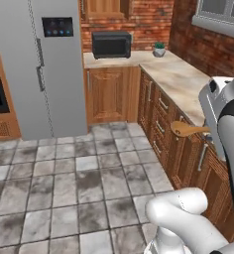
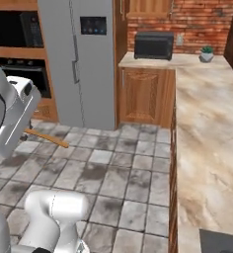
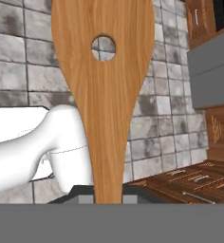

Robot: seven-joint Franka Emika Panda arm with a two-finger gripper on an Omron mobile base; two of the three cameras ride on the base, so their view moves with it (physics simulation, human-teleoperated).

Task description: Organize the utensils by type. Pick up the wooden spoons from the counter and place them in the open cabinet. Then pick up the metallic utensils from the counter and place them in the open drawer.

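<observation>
**Grey stone floor tiles [image 3: 19,71] behind a held spoon**

Wooden spoon [image 3: 104,95]: warm brown grain, broad flat oval bowl pierced by one round hole, narrowing to a slim handle. Clamped at the handle by the gripper [image 3: 107,199], jaws narrow around it. Held in mid-air above mottled tiles, well away from the marble-look counter [image 1: 183,82] edge.

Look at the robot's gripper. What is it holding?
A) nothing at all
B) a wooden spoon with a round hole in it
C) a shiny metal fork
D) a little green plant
B: in the hand view the wooden spoon, brown with a round hole through its wide end, rises straight out of the gripper, and the left base view shows it sticking out from the hand above the floor.
</observation>
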